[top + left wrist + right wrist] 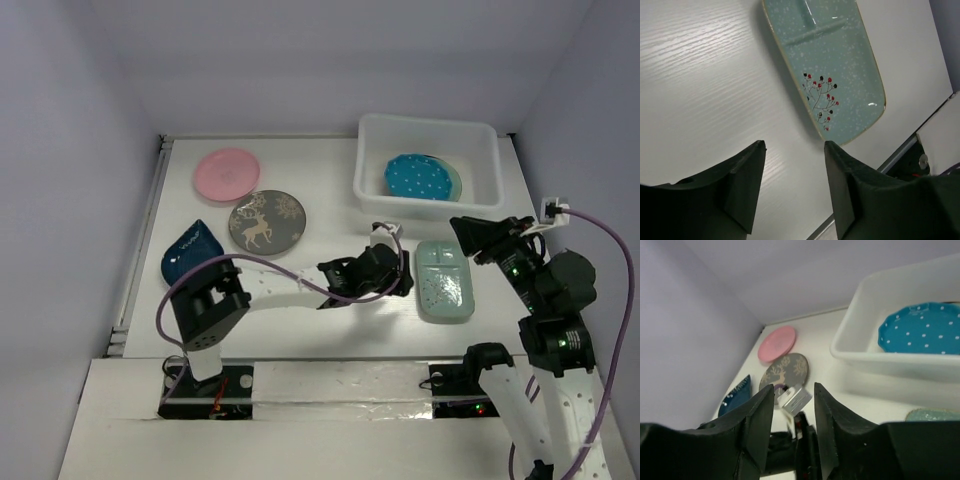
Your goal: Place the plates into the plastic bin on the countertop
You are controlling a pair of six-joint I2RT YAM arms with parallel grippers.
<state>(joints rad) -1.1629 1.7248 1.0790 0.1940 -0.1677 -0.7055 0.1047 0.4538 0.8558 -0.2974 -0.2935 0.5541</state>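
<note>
I am looking at the plastic bin (425, 121) (875, 315) sitting at the far right of the bench (330, 180). It is holding the blue scalloped white-dotted plate (418, 176) (925, 330), which is lying on a pale green plate (457, 180) whose edge is peeking out on the right.

The pale green rectangular plate (444, 279) (835, 65) is lying flat on the bench just in front of the bin, showing white speckles and a sprig of red and black berries. The left end effector (400, 272) (795, 150) is hovering just beside its left edge, fingers spread and gripping nothing. The right end effector (462, 228) (794, 390) is hanging near the bin's front right corner, also parted and empty.

On the left, the pink round plate (227, 173) (777, 342), the dark grey plate with gold deer (266, 221) (785, 372) and the dark teal plate (192, 252) (737, 395) are resting on the bench. A white marking on the teal one is reading too small for me to make out.
</note>
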